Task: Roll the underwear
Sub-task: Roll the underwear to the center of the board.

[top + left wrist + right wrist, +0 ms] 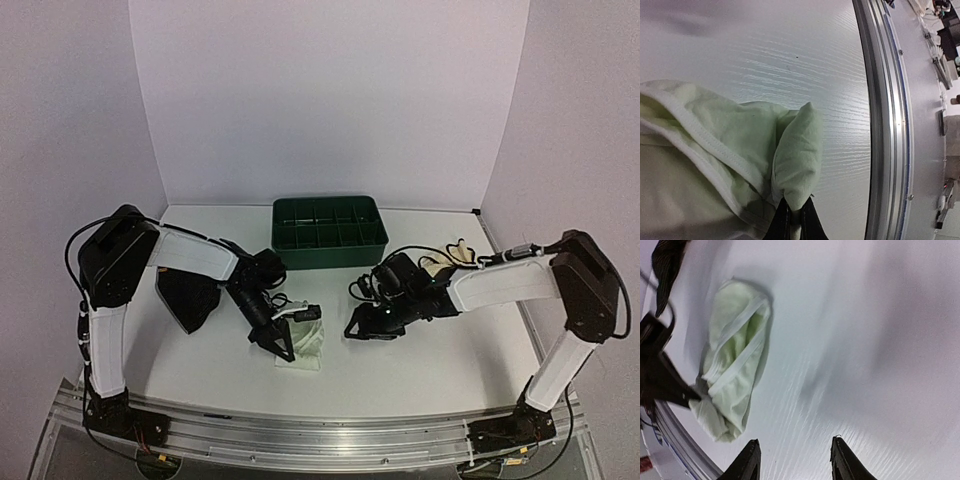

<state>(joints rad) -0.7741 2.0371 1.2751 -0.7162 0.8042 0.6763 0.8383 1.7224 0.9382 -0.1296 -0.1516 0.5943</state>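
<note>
The pale mint underwear [306, 345] lies bunched near the table's front, between the two arms. My left gripper [287, 336] is shut on a folded corner of it; the left wrist view shows that fold of mint underwear [797, 150] pinched between the black fingertips of the left gripper [796, 216]. My right gripper [356, 328] hovers just right of the garment, open and empty. From the right wrist, the mint underwear [735, 370] sits left of and beyond the right gripper [795, 450]. The black striped underwear [186, 297] lies at the left. The cream underwear [452, 254] lies at the back right.
A dark green compartmented tray [330, 233] stands at the back centre. The table's metal front rail [885, 125] runs close to the mint garment. A corner of the black striped cloth [667, 260] shows at the top left of the right wrist view.
</note>
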